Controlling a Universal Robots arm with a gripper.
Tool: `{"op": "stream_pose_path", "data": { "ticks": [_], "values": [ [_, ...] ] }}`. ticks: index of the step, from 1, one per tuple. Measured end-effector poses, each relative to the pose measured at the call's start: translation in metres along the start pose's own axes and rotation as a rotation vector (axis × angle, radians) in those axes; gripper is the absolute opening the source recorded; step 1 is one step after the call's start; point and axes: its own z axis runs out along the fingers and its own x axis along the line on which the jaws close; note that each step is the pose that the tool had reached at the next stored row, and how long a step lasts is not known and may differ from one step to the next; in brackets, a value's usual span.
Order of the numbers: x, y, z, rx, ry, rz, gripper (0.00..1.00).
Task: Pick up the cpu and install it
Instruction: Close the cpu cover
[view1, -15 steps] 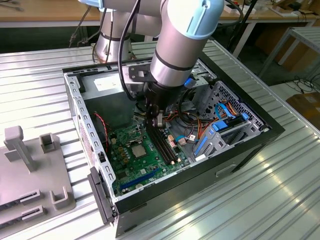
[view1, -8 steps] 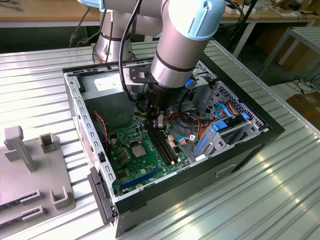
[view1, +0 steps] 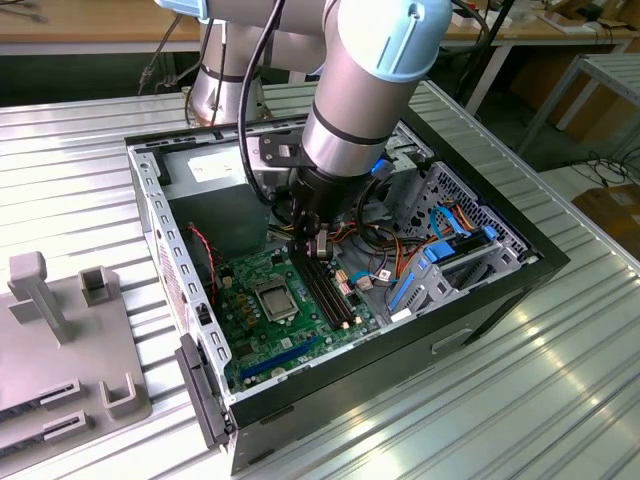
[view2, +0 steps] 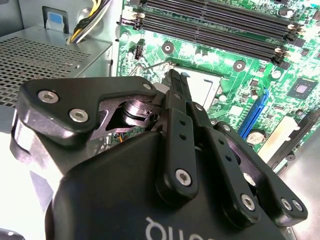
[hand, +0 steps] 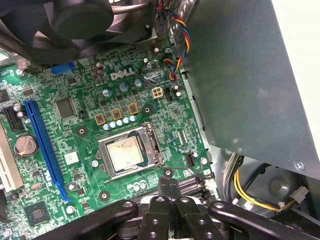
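The cpu sits flat inside the square metal socket on the green board, with its pale silver top facing up; in the exterior view the socket lies in the middle of the green board, inside the open computer case; the case rests on a ribbed metal desk; the robot arm reaches down into the case, and its black tool hangs just above the board, close beside the socket on the exterior view's right, over the long dark memory slots; in the first wrist view the tool has its two black fingers pressed together, closed, with nothing held between them, and the finger tips are near the socket but not touching the cpu; in the second wrist view the tool points toward the socket, and the fingers look shut tight; a long blue slot runs along the board, well apart from the socket; a round black fan sits past the far edge of the board from the tool; a big grey box stands beside the board, and yellow and black wires curl out under it.
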Motion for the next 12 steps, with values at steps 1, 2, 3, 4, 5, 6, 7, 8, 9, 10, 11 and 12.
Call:
{"op": "stream_pose_path", "data": {
  "ticks": [1,2,3,4,5,6,7,8,9,10,11,12],
  "values": [
    [0.0000,0.0000,0.0000,0.0000,0.0000,0.000,0.11],
    [0.0000,0.0000,0.0000,0.0000,0.0000,0.000,0.11],
    [0.0000,0.0000,0.0000,0.0000,0.0000,0.000,0.11],
    [0.0000,0.0000,0.0000,0.0000,0.0000,0.000,0.11],
    [0.0001,0.0000,0.0000,0.0000,0.0000,0.000,0.11],
    [0.0001,0.0000,0.0000,0.0000,0.0000,0.000,0.11],
    [0.0001,0.0000,0.0000,0.0000,0.0000,0.000,0.11],
    [0.0003,-0.0001,0.0000,0.0000,0.0000,0.000,0.11],
    [0.0009,-0.0001,-0.0001,0.0000,0.0000,0.000,0.11],
    [0.0016,-0.0003,-0.0001,0.0000,0.0001,0.000,0.11],
    [0.0031,-0.0003,-0.0002,-0.0001,0.0001,0.000,0.11],
    [0.0067,0.0005,-0.0003,0.0001,0.0000,0.000,0.11]
  ]
}}
